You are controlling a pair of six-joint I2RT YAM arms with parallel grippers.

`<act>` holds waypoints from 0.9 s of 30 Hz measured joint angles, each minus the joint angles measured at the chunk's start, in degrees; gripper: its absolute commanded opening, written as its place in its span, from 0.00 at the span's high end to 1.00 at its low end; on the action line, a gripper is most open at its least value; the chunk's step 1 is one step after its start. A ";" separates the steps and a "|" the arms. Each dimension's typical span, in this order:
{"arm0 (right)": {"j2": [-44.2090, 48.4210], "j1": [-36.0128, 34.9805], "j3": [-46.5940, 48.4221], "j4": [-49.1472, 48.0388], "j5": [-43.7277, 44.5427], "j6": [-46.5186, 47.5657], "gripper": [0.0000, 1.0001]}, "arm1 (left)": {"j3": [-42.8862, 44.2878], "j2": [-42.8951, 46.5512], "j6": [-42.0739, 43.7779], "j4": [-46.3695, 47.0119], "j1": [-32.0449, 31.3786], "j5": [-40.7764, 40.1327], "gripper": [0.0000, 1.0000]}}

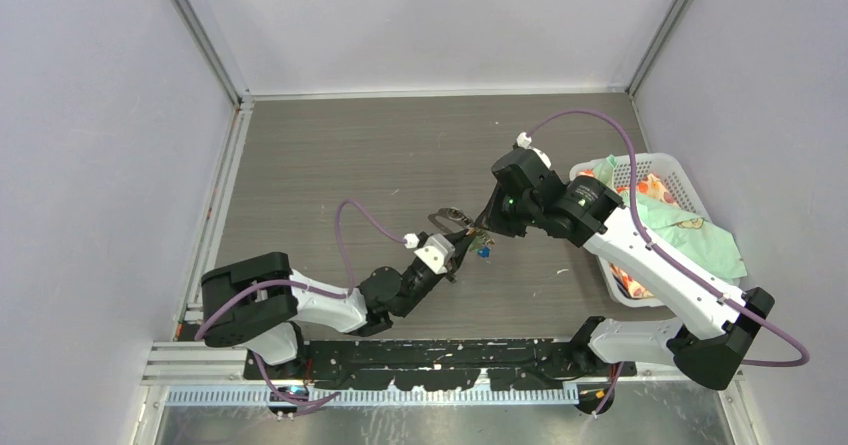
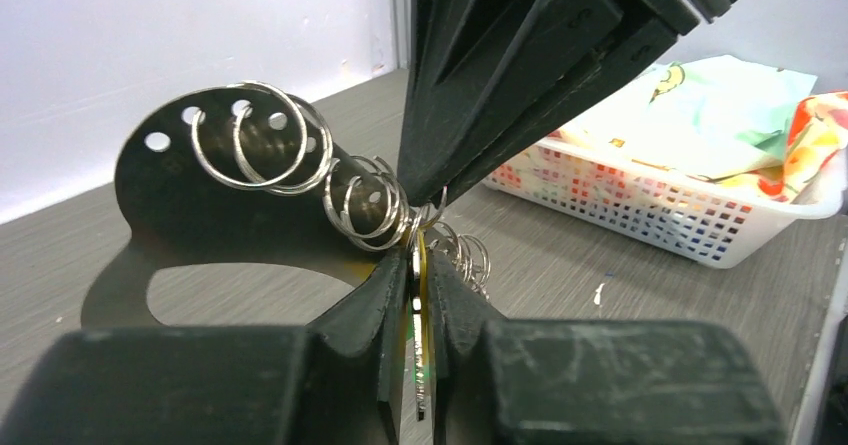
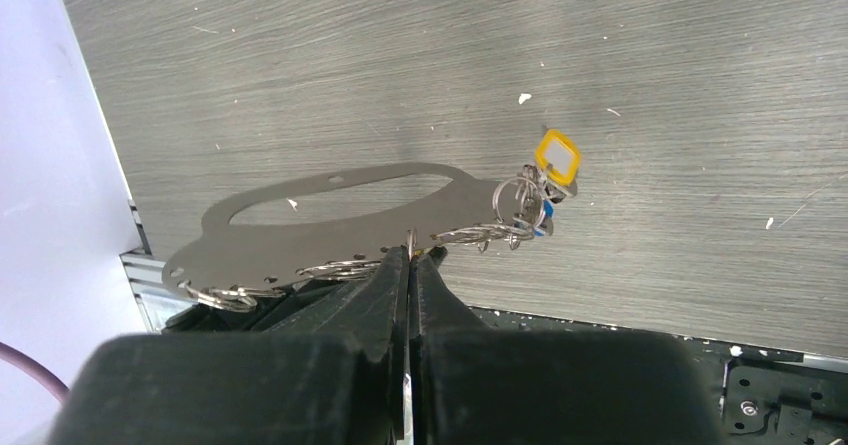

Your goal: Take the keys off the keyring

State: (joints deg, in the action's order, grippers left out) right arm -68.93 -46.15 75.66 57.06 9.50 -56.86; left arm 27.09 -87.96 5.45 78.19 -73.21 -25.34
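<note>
The keyring (image 1: 447,217), a flat grey plate with an oval cutout and a hole-lined edge carrying several split rings, hangs above the table between both grippers. It also shows in the left wrist view (image 2: 170,205) and the right wrist view (image 3: 320,240). My left gripper (image 1: 458,253) (image 2: 418,255) is shut on a key (image 2: 418,365) seen edge-on, with yellow and green at its head. My right gripper (image 1: 487,230) (image 3: 410,253) is shut on a split ring at the plate's edge, tip to tip with the left. A yellow-headed key (image 3: 557,157) and a blue one (image 1: 483,251) dangle from the plate's end.
A white mesh basket (image 1: 660,157) (image 2: 640,215) holding coloured cloth (image 1: 690,230) stands at the right, under the right arm. Grey walls close in the table at the left, back and right. A black rail runs along the near edge.
</note>
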 measured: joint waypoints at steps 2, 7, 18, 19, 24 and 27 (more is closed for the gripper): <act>0.00 0.00 0.00 0.17 0.11 0.09 0.99 | -0.07 0.00 0.57 0.00 0.09 -0.57 0.99; -0.07 0.28 -0.02 0.15 -0.76 0.83 0.99 | -1.40 0.02 1.36 0.66 0.17 -2.47 1.00; -6.86 6.78 -8.02 -11.19 -14.80 1.40 0.99 | -7.26 -0.61 -6.91 -1.25 5.35 -2.23 1.00; -7.58 7.41 -9.05 -12.63 -16.02 1.27 0.99 | -7.34 -0.76 -8.35 -2.51 6.12 -1.60 1.00; -10.38 11.56 -15.98 -22.18 -24.24 -0.50 0.99 | -8.07 -2.60 -13.81 -6.21 9.11 1.05 1.00; -12.15 13.86 -19.71 -27.52 -29.31 -2.10 0.99 | -8.52 -3.80 -16.06 -7.43 10.43 2.19 1.00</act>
State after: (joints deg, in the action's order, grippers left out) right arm -81.08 -32.29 55.94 29.54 -19.81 -58.96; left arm 18.57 -91.77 -10.61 70.76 -62.78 -23.16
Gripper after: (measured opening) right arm 0.026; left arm 0.037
